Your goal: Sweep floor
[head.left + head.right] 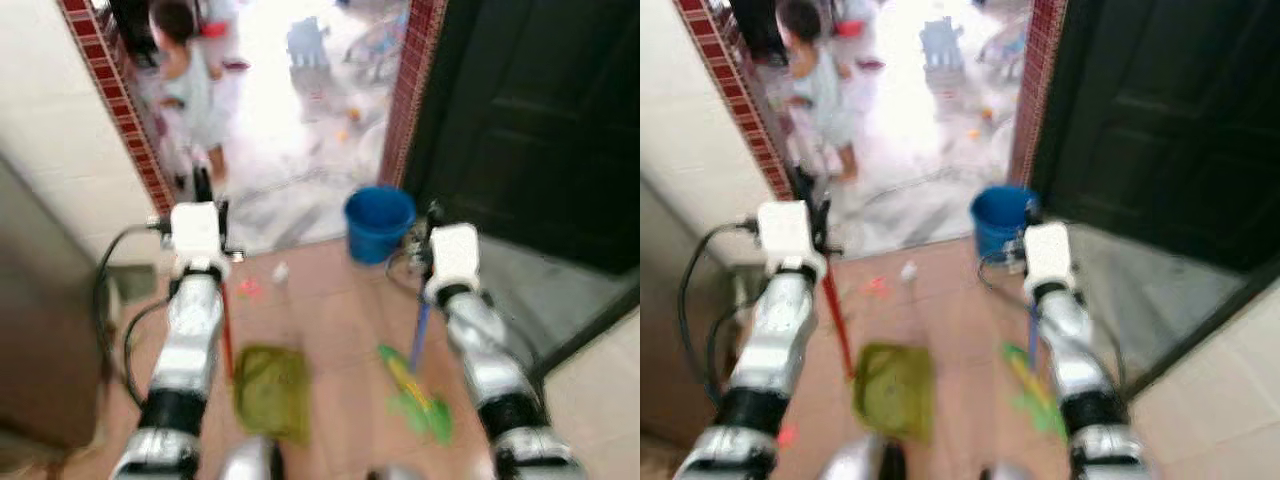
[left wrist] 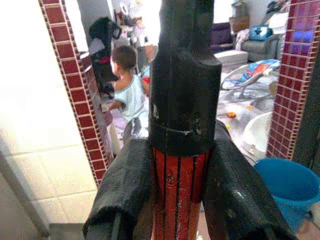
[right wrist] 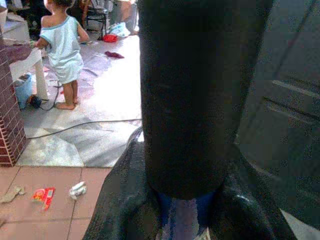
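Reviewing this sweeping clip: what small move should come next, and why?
Probably push the broom, held by the right gripper, toward the red wrapper and white scrap near the doorway. They lie beyond the green dustpan, which the left gripper holds.

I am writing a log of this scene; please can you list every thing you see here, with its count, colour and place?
dustpan: one, green, on the tiled floor, red handle in the left pincer
broom: one, green head, blue handle in the right pincer
litter: a red wrapper and a white scrap, on the tiles near the doorway
bucket: one, blue, by the dark door
person: one, pale blue clothes, beyond the doorway
left pincer: black, shut on the dustpan handle
right pincer: black, shut on the broom handle
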You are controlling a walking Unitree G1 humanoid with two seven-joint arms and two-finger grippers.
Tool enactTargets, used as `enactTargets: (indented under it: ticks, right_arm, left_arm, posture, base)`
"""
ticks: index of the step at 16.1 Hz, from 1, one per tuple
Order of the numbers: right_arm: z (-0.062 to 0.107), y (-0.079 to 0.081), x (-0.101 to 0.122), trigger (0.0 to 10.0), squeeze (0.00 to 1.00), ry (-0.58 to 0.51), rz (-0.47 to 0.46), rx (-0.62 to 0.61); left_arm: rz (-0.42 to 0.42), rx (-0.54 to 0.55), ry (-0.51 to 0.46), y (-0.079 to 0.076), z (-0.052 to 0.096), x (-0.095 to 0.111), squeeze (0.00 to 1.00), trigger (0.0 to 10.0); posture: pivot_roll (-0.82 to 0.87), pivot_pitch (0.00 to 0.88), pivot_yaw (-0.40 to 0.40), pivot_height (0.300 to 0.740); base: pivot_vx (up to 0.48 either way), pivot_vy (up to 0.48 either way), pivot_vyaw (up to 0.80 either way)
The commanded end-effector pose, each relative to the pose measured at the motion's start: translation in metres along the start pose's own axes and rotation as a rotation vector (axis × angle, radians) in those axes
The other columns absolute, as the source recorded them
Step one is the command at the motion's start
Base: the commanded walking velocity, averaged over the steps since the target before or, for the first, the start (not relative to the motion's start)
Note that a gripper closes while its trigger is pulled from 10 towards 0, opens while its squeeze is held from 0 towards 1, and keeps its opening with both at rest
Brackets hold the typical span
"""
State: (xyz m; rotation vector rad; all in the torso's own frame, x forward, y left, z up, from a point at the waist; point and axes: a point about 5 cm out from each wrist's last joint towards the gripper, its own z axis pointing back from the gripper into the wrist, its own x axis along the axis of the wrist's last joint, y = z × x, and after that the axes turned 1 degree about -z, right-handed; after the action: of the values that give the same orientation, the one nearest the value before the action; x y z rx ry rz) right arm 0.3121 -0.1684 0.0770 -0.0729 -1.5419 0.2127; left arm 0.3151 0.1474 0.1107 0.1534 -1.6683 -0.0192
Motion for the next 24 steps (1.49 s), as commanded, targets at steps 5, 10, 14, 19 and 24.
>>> enactTargets:
  ticks: [5, 10, 14, 19, 24]
  right_arm:
    - [-0.003, 0.004, 0.009, 10.0, 0.0, -0.04, 0.015, 0.048]
    - [-0.002, 0.006, 0.01, 10.0, 0.0, -0.046, 0.007, 0.071]
    - [-0.004, 0.011, 0.015, 10.0, 0.0, -0.067, -0.016, 0.102]
    - [-0.006, 0.016, 0.02, 10.0, 0.0, -0.082, -0.033, 0.127]
    - [-0.007, 0.021, 0.026, 10.0, 0.0, -0.101, -0.063, 0.17]
  left_arm:
    - [0.018, 0.041, -0.057, 0.005, -0.005, 0.012, 0.0, 10.0]
    - [0.0, 0.063, -0.066, 0.009, -0.005, 0.012, 0.0, 10.0]
    - [0.026, 0.108, -0.012, 0.015, 0.001, 0.001, 0.0, 10.0]
    - [0.04, 0.107, 0.042, 0.015, 0.014, -0.014, 0.0, 10.0]
    - [0.064, 0.126, 0.058, 0.016, 0.019, -0.017, 0.0, 10.0]
  posture:
    - [-0.1, 0.0, 0.013, 0.74]
    - [-0.1, 0.0, 0.013, 0.74]
    - [-0.09, 0.0, 0.014, 0.74]
    - [-0.09, 0.0, 0.012, 0.74]
    - [-0.09, 0.0, 0.013, 0.74]
  base:
    - [0.0, 0.0, 0.63]
    - [0.0, 0.0, 0.79]
    - [0.0, 0.0, 0.78]
    - [0.0, 0.0, 0.78]
    - [0.0, 0.0, 0.78]
